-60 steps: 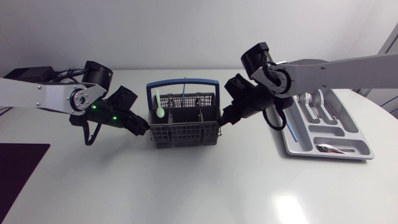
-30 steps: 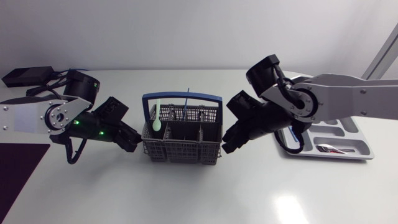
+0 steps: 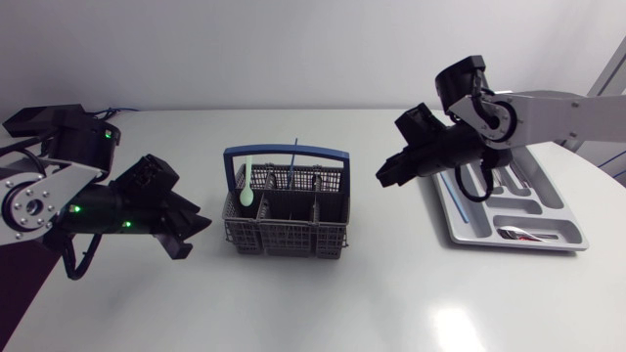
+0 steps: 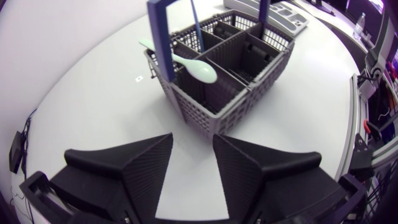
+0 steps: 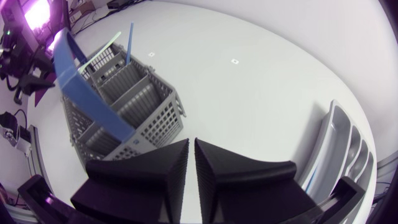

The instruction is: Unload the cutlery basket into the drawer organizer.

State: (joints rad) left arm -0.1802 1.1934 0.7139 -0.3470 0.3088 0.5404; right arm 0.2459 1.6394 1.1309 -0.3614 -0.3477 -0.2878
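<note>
White table (image 3: 323,303) under a plain pale wall, seen from above. At its centre stands the grey mesh basket (image 3: 286,235), upright, with a blue handle (image 3: 287,154) arching over it. A pale green spoon (image 3: 248,186) sits in the compartment at the basket's 10 o'clock corner, handle up and leaning outward. A thin blue utensil (image 3: 294,156) stands in a compartment at its 12 o'clock side; I cannot tell what kind it is. The other compartments that face the left wrist camera look dark, and I cannot make out their contents. The organizer (image 3: 514,208), a grey tray, lies at 3 o'clock from the basket, well apart from it. It holds silver cutlery (image 3: 499,161) in the long slots at its 12 o'clock end, a blue piece (image 3: 455,200) in the slot along its 9 o'clock side, and a small item (image 3: 518,233) in the cross slot at 6 o'clock. The left gripper (image 3: 193,227) hangs at 9 o'clock from the basket, near it but not touching, pointing at its wall. Its fingers are spread a little, with only bare table between them. The right gripper (image 3: 384,176) is at 2 o'clock from the basket, between basket and organizer and touching neither. Its fingers are pressed all but together, with just a thin slit between them, pinching nothing.
</note>
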